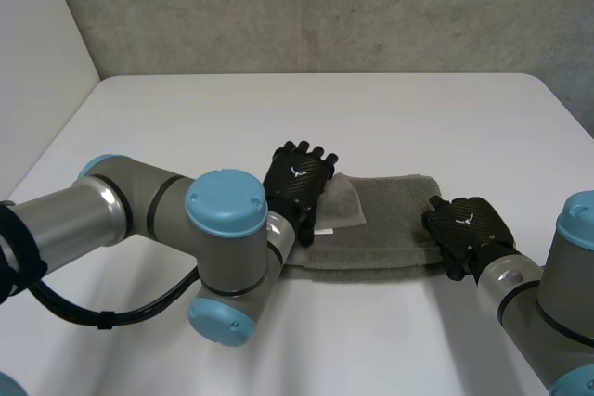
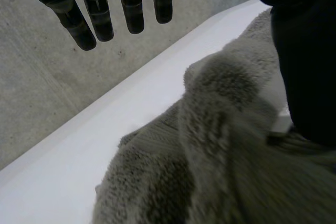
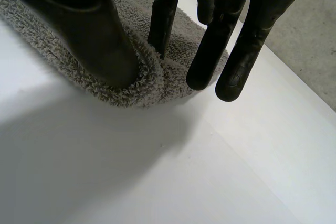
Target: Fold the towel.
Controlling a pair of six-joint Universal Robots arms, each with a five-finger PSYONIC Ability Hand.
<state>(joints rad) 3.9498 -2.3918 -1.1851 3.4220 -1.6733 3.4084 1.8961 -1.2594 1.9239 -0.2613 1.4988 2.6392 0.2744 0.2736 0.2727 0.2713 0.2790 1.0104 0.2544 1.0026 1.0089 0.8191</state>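
Note:
A grey towel (image 1: 390,220) lies folded into a long strip across the white table (image 1: 325,118). Its left end has a lighter flap turned over, with a small white label showing. My left hand (image 1: 297,178) rests over that left end, its fingers (image 2: 100,19) straight and spread above the table, with bunched towel (image 2: 220,156) under the palm beside the thumb. My right hand (image 1: 469,224) is at the strip's right end. There its thumb (image 3: 89,30) and one finger (image 3: 163,9) pinch a ridge of the towel's edge (image 3: 152,80); the other fingers hang just past the edge.
A grey concrete wall (image 1: 325,6) runs behind the table's far edge, and a white wall (image 1: 37,62) stands at the left. Bare tabletop lies in front of and behind the towel.

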